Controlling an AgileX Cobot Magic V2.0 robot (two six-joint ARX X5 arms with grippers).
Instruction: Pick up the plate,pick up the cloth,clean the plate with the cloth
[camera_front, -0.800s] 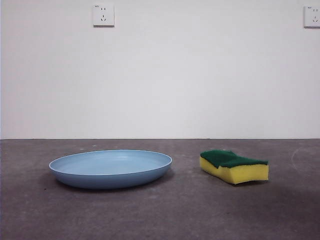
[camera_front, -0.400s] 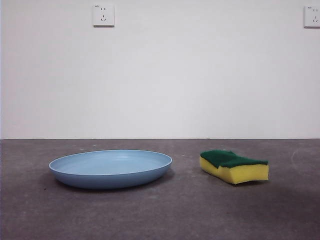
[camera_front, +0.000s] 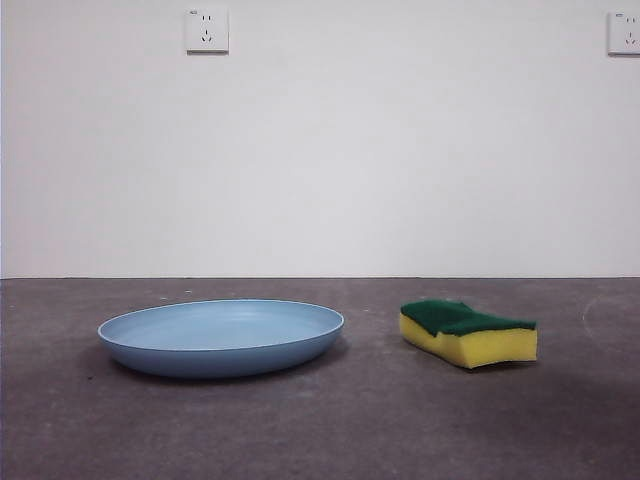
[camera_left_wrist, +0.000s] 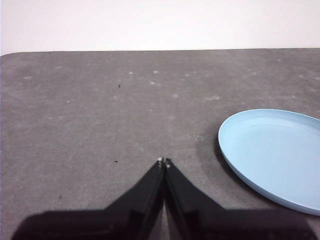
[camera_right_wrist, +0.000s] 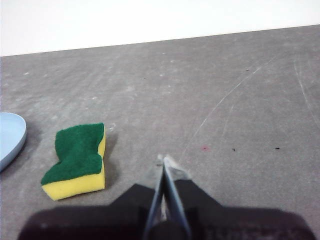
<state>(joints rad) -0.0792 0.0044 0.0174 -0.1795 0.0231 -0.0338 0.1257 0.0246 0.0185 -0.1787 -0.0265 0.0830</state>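
Note:
The light-blue plate (camera_front: 222, 335) lies flat on the grey table at the left of the front view. The cloth, a yellow sponge with a dark green top (camera_front: 468, 332), lies to the right of it. Neither arm shows in the front view. My left gripper (camera_left_wrist: 163, 161) is shut and empty above bare table, with the plate (camera_left_wrist: 276, 155) off to one side and apart from it. My right gripper (camera_right_wrist: 163, 160) is shut and empty, with the sponge (camera_right_wrist: 77, 161) lying beside it, a short way off. The plate's edge (camera_right_wrist: 10, 137) shows to the left of the sponge.
The dark grey table (camera_front: 360, 420) runs back to a white wall with two sockets (camera_front: 206, 30). Its far edge (camera_left_wrist: 150, 51) shows in the left wrist view. Faint scratches (camera_right_wrist: 225, 100) mark the surface near the right gripper.

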